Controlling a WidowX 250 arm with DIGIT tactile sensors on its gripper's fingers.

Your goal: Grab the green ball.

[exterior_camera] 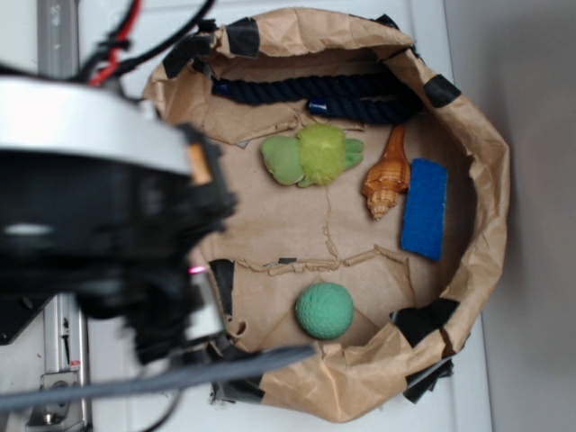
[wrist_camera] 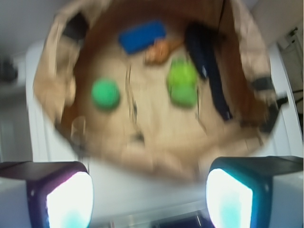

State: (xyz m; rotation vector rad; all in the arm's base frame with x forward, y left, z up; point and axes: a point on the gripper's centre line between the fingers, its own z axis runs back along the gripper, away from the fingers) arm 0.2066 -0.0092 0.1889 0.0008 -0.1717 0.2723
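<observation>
Green ball sits alone on the paper nest's floor near its front edge, well apart from the fuzzy plush toy and the shell. Your gripper hangs outside the rim, both fingers spread wide and holding nothing. Center over the ball before you descend, clearing the crumpled wall.

ball alone in paper basin, plush toy, shell, sponge across, rope along wall
</observation>
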